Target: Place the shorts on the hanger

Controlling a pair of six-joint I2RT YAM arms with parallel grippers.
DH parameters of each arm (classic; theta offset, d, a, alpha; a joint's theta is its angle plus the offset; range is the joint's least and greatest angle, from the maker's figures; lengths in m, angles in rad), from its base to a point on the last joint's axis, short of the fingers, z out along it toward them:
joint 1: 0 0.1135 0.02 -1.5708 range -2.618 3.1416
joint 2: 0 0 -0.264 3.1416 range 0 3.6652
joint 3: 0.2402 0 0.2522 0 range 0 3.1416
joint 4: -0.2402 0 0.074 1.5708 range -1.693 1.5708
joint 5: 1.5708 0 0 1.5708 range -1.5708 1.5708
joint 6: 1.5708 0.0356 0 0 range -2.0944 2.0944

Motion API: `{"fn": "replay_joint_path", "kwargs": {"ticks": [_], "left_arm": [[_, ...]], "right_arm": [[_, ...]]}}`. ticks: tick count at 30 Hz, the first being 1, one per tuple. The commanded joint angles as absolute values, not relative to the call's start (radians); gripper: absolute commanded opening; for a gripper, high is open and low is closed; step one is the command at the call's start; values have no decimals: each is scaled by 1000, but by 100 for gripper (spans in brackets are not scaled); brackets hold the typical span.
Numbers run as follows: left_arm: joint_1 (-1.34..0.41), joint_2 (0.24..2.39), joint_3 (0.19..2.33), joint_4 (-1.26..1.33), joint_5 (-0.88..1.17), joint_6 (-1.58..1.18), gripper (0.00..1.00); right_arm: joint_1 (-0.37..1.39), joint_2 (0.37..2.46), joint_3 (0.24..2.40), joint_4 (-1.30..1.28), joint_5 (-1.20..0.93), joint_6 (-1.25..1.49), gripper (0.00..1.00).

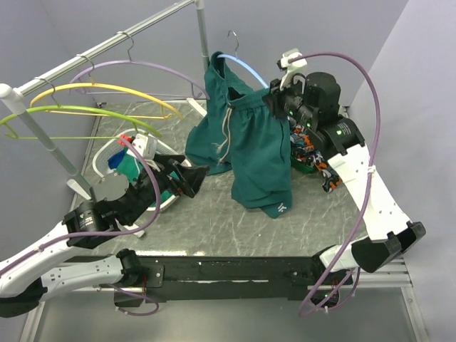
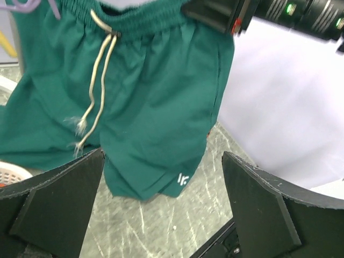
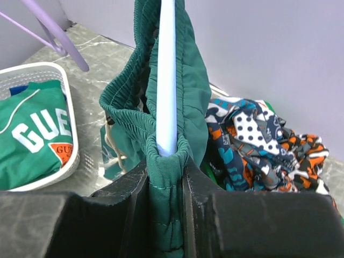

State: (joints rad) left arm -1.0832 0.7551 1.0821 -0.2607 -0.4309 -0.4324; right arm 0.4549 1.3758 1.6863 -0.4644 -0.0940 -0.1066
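The dark teal shorts (image 1: 249,142) hang over the light-blue hanger (image 1: 246,68), with their legs hanging above the table. My right gripper (image 1: 274,96) is shut on the waistband where it wraps the hanger's right end. In the right wrist view the hanger (image 3: 166,80) runs straight up out of the pinched fabric (image 3: 165,172) between the right gripper (image 3: 166,183) fingers. My left gripper (image 1: 196,178) stands wide open, to the left of the shorts, holding nothing. Its camera looks between the left gripper (image 2: 164,177) fingers at the shorts (image 2: 156,107) and the pale drawstring (image 2: 99,80).
A purple hanger (image 1: 135,68), a yellow hanger (image 1: 107,89) and a green hanger (image 1: 71,112) hang on the metal rail (image 1: 107,39) at the back left. A white basket (image 3: 72,134) with a green lettered garment (image 3: 32,129) sits left. Patterned clothes (image 1: 313,153) lie under the right arm.
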Motion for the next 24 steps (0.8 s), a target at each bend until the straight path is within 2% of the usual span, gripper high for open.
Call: {"fn": "replay_joint_path", "kwargs": {"ticks": [1,6,17,24], "left_arm": [[-1080,709,1069,-290,-422,-431,97],[-1080,672,1071,-342,-433,-452,97],[-1080,667,1088,-385,-456,-440,97],[-1080,664,1094,-385,-463,-436,97]], "right_arm": [[437,1390,1824,-253,-225,-132,0],[428,1439,1930,-322,-308,-123,0],[430,1217,1726,-316,-302,-115,0],[434,1170,1686,-307,-341,-100,0]]}}
